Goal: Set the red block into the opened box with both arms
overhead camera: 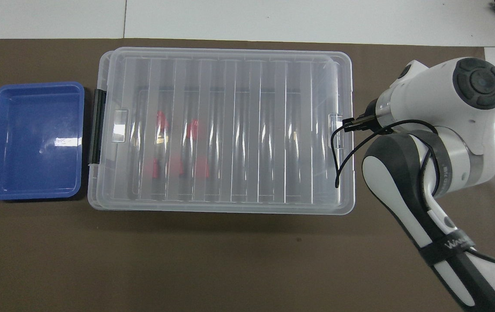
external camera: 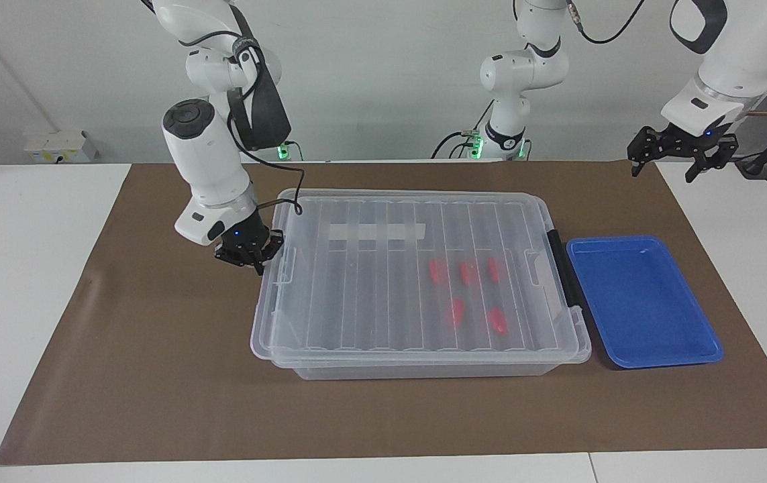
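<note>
The clear box [external camera: 423, 369] stands in the middle of the brown mat, and its ribbed lid [external camera: 390, 288] now covers almost all of it. Several red blocks [external camera: 435, 270] lie inside under the lid, toward the left arm's end; in the overhead view the red blocks [overhead camera: 160, 119] show through the lid [overhead camera: 238, 130]. My right gripper [external camera: 249, 252] is low at the lid's end toward the right arm, shut on the lid's rim by its tab [overhead camera: 336, 125]. Up in the air over the mat's corner at the left arm's end, my left gripper [external camera: 682, 158] waits open and holds nothing.
An empty shallow blue tray [external camera: 645, 298] sits right beside the box's dark grey handle [external camera: 563, 268], at the left arm's end. Brown mat [external camera: 155, 376] lies bare around the box's other sides. The right arm's cable [overhead camera: 338, 164] hangs over the lid's end.
</note>
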